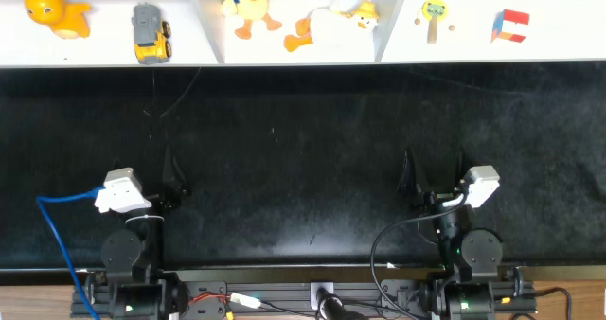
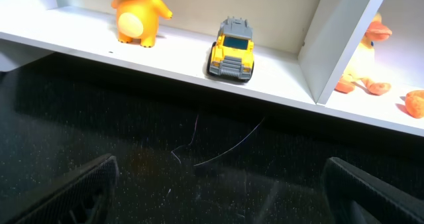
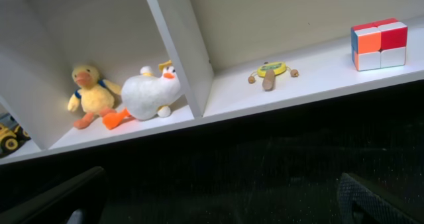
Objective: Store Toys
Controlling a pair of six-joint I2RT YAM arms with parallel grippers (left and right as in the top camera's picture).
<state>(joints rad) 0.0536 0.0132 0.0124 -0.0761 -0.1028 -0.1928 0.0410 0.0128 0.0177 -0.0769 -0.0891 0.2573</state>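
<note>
The white shelf (image 1: 303,57) along the table's far edge has three compartments with toys in them. An orange duck figure (image 1: 57,9) (image 2: 138,15) and a yellow toy truck (image 1: 151,33) (image 2: 232,50) stand in the left one. The middle one holds a yellow plush duck (image 1: 251,6) (image 3: 92,95) and a white plush duck (image 1: 331,26) (image 3: 149,93). A small wooden toy (image 1: 434,17) (image 3: 269,74) and a colour cube (image 1: 510,26) (image 3: 379,44) sit in the right one. My left gripper (image 1: 142,176) (image 2: 218,197) and right gripper (image 1: 433,173) (image 3: 218,204) are both open and hold nothing, high over the black table near its front.
The black table top (image 1: 303,140) stretches between the grippers and the shelf. A blue cable (image 1: 57,235) loops beside the left arm's base. White dividers (image 2: 338,45) (image 3: 179,48) separate the shelf's compartments.
</note>
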